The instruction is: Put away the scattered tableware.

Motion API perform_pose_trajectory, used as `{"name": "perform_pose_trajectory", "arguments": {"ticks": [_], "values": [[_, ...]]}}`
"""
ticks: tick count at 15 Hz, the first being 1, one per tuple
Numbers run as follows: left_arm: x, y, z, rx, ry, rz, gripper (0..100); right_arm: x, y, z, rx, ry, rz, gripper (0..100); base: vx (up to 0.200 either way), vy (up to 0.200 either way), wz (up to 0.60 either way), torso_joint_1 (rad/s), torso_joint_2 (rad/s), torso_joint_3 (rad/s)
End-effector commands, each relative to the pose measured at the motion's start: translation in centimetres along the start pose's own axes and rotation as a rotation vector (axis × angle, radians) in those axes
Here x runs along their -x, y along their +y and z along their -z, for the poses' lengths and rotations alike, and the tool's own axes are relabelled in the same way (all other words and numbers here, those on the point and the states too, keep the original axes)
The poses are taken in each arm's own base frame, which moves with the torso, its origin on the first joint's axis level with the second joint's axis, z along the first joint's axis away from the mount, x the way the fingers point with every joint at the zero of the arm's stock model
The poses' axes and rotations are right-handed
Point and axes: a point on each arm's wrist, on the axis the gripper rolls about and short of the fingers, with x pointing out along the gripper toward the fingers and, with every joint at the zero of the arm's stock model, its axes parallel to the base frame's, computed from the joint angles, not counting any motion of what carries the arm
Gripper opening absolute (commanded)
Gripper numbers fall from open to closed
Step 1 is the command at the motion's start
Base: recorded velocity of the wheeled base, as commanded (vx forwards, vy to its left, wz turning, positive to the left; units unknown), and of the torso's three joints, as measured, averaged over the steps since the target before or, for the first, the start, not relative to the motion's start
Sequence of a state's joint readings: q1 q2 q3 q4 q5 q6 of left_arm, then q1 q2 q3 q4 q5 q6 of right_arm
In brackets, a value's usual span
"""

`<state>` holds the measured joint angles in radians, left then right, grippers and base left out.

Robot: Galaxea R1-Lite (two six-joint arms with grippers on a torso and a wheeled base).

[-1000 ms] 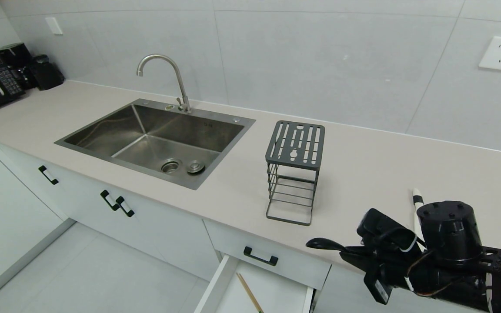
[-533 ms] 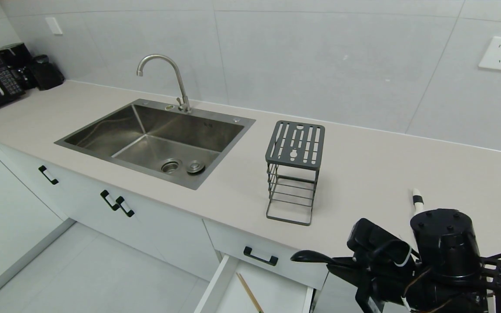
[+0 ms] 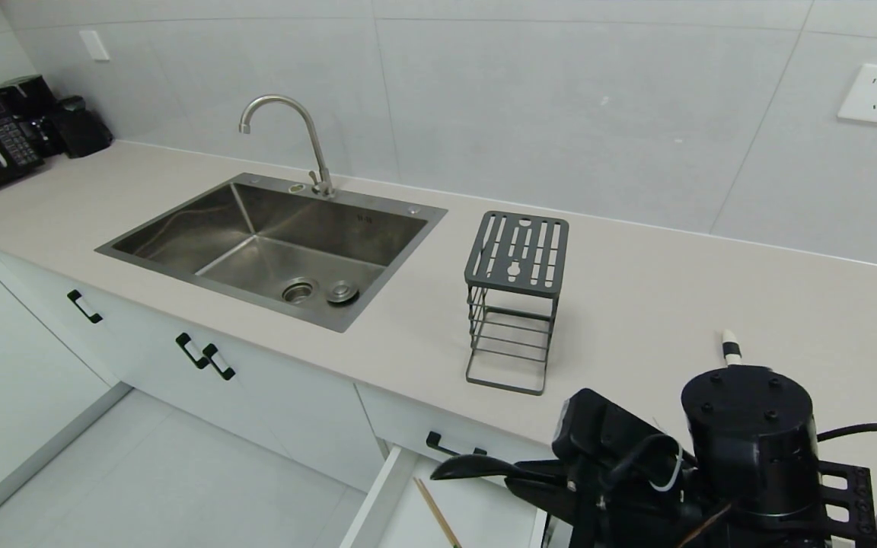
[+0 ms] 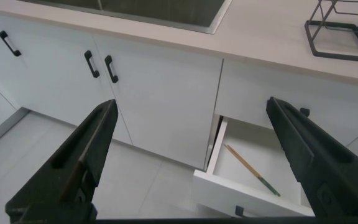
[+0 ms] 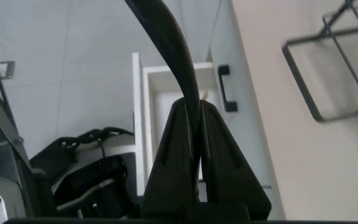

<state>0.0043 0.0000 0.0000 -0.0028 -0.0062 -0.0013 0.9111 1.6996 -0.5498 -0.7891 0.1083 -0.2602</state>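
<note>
Spoon point(image 3: 476, 466) is clamped by its handle in the right gripper point(image 5: 191, 117), its long axis aimed left across the open drawer point(image 3: 377, 498) just below (a chopstick point(image 3: 436, 521) lies inside). The left gripper point(image 4: 188, 109) is spread wide and empty.

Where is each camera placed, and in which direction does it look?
Head view: on the head, looking forward and down over counter, sink and rack; right arm at lower right.
Left wrist view: on the left wrist, facing the cabinet fronts, framed by the open left pincer.
Right wrist view: on the right wrist, looking down past the right pincer, shut on a black spoon.
Shared: all three show the open drawer and the rack.
</note>
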Motion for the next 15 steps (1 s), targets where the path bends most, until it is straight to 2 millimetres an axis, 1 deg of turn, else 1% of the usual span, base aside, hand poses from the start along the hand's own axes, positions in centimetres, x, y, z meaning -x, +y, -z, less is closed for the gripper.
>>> {"name": "perform_pose_trajectory", "arguments": {"ticks": [1,4,7,11,14,15], "values": [[0.0,0.0,0.0,0.0,-0.002,0.0,100,-0.7,0.4,-1.8,0.018,-0.059,-0.012,0,0.0,0.0,0.0,0.0,0.0,0.0],[0.0,0.0,0.0,0.0,0.0,0.0,100,-1.1,0.7,-2.3,0.026,-0.077,-0.021,0,0.0,0.0,0.0,0.0,0.0,0.0],[0.0,0.0,0.0,0.0,0.0,0.0,100,-1.7,1.0,-2.3,0.031,-0.072,-0.035,0,0.0,0.0,0.0,0.0,0.0,0.0],[0.0,0.0,0.0,0.0,-0.002,0.0,100,-2.6,1.2,-3.4,0.034,-0.105,-0.042,0,0.0,0.0,0.0,0.0,0.0,0.0],[0.0,0.0,0.0,0.0,-0.002,0.0,100,-2.8,2.6,-3.5,0.02,-0.106,-0.093,0,0.0,0.0,0.0,0.0,0.0,0.0],[0.0,0.0,0.0,0.0,0.0,0.0,100,-2.9,2.7,-3.5,0.02,-0.105,-0.096,0,0.0,0.0,0.0,0.0,0.0,0.0]]}}
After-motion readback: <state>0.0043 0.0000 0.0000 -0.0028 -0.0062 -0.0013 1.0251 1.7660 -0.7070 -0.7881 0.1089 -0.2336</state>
